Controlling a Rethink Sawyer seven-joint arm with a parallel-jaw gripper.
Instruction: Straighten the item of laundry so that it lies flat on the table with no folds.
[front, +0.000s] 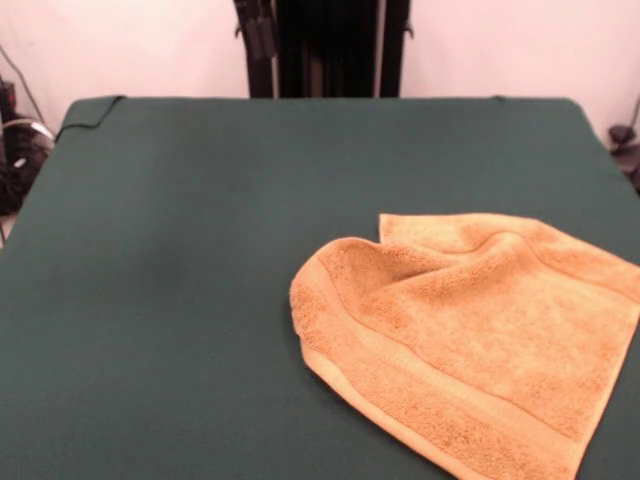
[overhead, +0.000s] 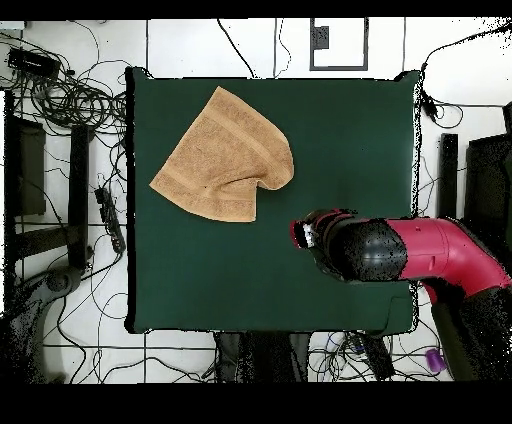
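Towel (front: 470, 340) on bench (front: 180, 280) – one corner folded under; pincer (overhead: 305, 234) away from it, state unclear.

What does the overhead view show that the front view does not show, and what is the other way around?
Only the overhead view shows the red and black arm, reaching over the table with its gripper apart from the towel; whether the gripper is open cannot be told. It also shows the floor cables around the table.

Only the front view shows the towel's rolled-over corner from the side, where the cloth rises in a fold, and the black pedestal.

Both show the orange-tan towel, partly folded and not yet flat, on the dark green table.
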